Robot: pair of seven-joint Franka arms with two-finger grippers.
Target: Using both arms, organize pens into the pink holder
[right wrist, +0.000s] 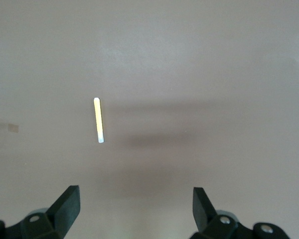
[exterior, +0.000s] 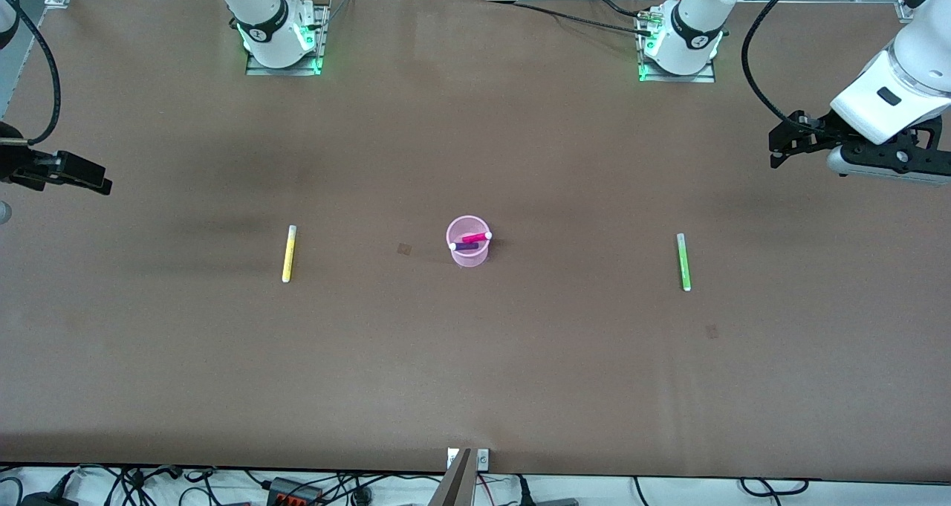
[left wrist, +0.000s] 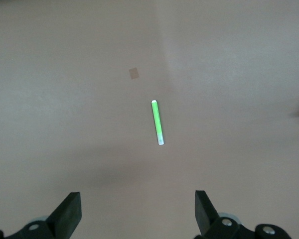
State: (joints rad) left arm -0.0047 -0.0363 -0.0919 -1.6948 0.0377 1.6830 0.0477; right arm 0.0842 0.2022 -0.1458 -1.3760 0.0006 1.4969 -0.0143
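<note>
A: Right gripper spread wide, empty, raised at its arm's table end. Yellow pen flat on the table.

B: Pink holder mid-table holds 2: magenta pen, purple pen. Green pen flat toward left arm's end; left gripper spread, empty, raised there.

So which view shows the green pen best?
The left wrist view: the green pen lies whole and central there, ahead of the open left gripper. The front view shows it small; the right wrist view misses it.

I see a brown matte surface carrying a small translucent pink plastic cup at its middle, a thin yellow marker pen toward the right arm's end, and a thin green marker pen toward the left arm's end, each well apart.
</note>
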